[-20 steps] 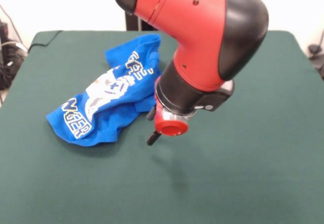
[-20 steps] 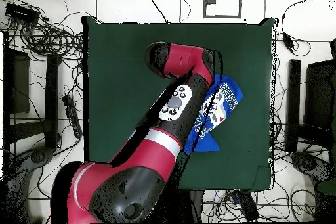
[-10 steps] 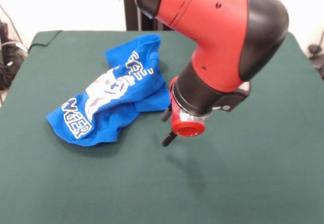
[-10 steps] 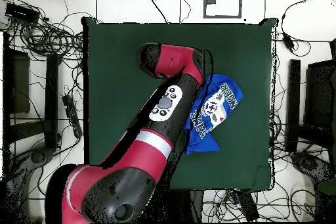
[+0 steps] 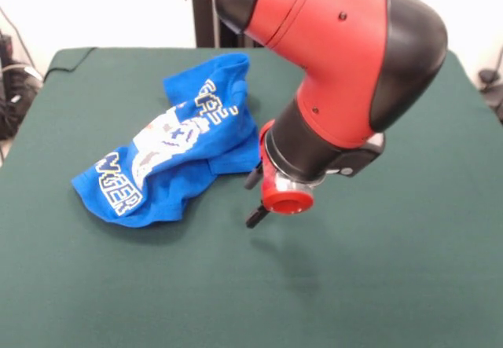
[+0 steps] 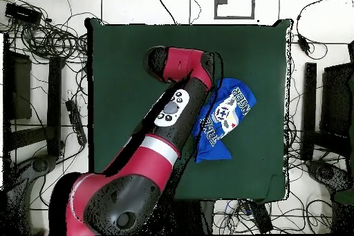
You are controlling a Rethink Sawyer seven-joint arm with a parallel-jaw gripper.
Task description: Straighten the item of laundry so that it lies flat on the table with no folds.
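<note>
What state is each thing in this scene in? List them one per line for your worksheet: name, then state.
T-shirt: crumpled and folded over itself, not flat, lying on the table, not held.
Table: green cloth top, bearing the T-shirt on one side.
Gripper: beside the T-shirt's edge, above the cloth top; open.
Arm: stretched over the table, bent down at the wrist.

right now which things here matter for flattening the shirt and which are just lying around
Part of the job:
- blue T-shirt, crumpled
- green table
- end effector, beside the shirt

Just lying about:
- cables on the floor around the table
- black stand behind the table
</note>
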